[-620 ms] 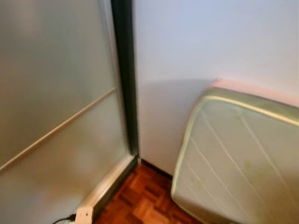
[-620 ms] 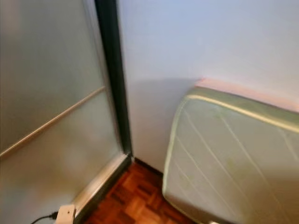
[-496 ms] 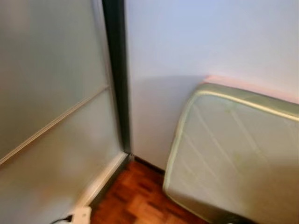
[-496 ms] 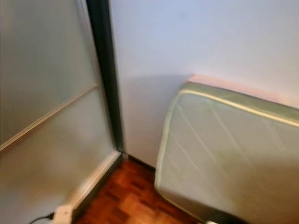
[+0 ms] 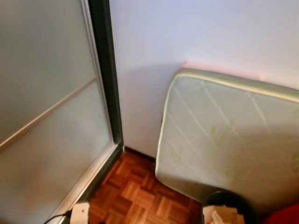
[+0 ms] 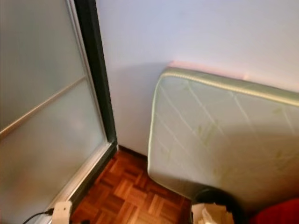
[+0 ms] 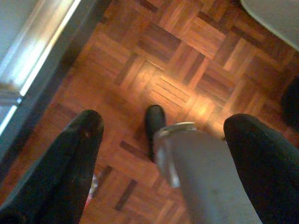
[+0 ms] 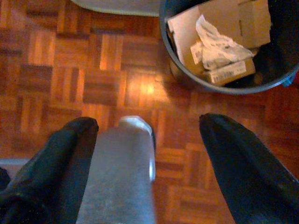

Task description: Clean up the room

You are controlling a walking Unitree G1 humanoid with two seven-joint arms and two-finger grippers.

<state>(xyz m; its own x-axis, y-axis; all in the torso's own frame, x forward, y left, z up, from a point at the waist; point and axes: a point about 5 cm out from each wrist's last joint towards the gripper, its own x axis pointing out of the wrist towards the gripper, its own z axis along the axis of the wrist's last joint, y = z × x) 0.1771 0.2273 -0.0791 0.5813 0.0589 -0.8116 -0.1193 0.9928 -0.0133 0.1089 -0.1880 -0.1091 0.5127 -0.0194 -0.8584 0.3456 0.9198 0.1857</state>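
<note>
A dark round bin (image 8: 187, 79) stands on the parquet floor (image 5: 135, 196) at the foot of a pale green mattress (image 5: 224, 135) that leans against the white wall. Cardboard boxes (image 8: 215, 23) and crumpled paper (image 8: 212, 44) fill the bin, whose rim (image 5: 224, 196) peeks in at the bottom of the head views. My right gripper (image 8: 149, 123) hangs open above the floor just short of the bin, nothing between its fingers. My left gripper (image 7: 166, 122) is also open and holds nothing, hanging over the floor above my own silver leg and black foot (image 7: 154, 121).
A frosted sliding door (image 5: 46, 116) with a dark frame (image 5: 107, 74) closes off the left side; its track (image 7: 42, 51) runs along the floor. A white plug adapter (image 5: 79, 212) with a black cable lies by the track. Something red (image 5: 285, 214) sits at the bottom right.
The whole picture has shifted: the camera swung right and down, bringing the bin, its cardboard and the red thing into view. Nothing in the room itself has moved.
</note>
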